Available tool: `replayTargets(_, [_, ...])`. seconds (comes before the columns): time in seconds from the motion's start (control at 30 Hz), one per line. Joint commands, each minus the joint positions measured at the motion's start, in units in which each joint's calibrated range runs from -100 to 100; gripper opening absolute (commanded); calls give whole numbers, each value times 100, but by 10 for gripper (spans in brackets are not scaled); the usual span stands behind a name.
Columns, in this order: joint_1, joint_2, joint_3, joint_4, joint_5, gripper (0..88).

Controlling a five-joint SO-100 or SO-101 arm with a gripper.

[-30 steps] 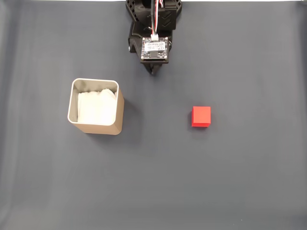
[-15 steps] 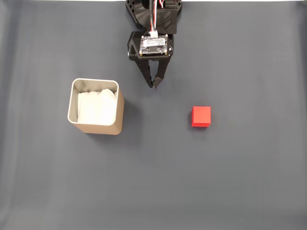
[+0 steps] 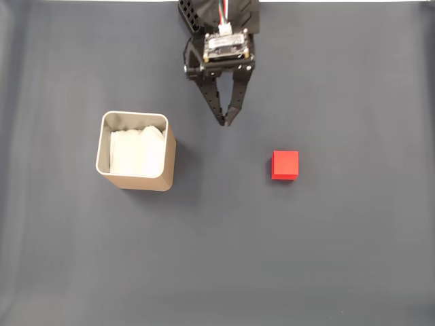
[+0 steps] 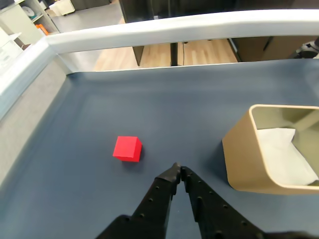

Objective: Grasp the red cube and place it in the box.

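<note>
While the arm is reaching out from the far edge of the dark grey tabletop (image 3: pixel 353 258) in the fixed view, its gripper (image 3: pixel 225 123) is pointing down the picture with the two black fingers (image 3: pixel 212 102) meeting at their tips, holding nothing. The red cube (image 3: pixel 285 165) is sitting right of the tabletop's middle, well apart from the fingertips and lower right of them. The box (image 3: pixel 136 151) is standing left of the middle, its silvery rim and white lining facing the camera, well apart from the cube.

In the wrist view, the gripper (image 4: pixel 177 169) is entering from the bottom edge, its fingers (image 4: pixel 159 194) lying together with tips touching. The red cube (image 4: pixel 127 149) is resting on the tabletop (image 4: pixel 164 109) up and to the left of the tips, near but not touching. The box (image 4: pixel 254 154) is standing at the right edge of the picture, partly cut off, with white lining showing inside.
</note>
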Motion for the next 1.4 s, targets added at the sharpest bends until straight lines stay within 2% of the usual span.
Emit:
replayTargets(0.0, [-115,447,-887,294,-15,2])
replayTargets(0.5, [-896,2576,-3603,1943,-78,8])
replayTargets(0.83, [-1429,3649,-4606,2977,-151,55])
replayTargets(1.37, [-1542,4644,-5372,2780,-239,219])
